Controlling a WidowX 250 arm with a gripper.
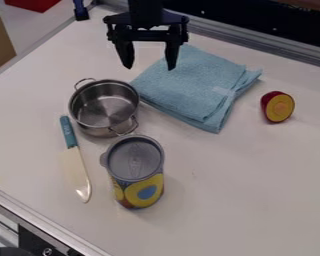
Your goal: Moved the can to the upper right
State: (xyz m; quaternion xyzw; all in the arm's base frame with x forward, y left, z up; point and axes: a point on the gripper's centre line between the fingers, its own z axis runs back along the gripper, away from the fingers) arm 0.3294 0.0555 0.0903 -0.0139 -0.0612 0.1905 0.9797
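On the table [256,200], the can [136,172] stands upright just before the pot [104,106], with the knife [74,157] lying to the left of the can, its handle beside the pot. Right of the pot lies the folded cloth [193,85], and farther right sits the halved fruit [278,107].

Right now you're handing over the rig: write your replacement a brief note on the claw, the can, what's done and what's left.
Claw: open, empty, by the folded light-blue cloth.
Grey-lidded cylindrical can with a yellow-patterned label: upright, below the round silver metal pot in view.
Done: nothing visible; can not at upper right.
Left: grasp can, move it there, release.
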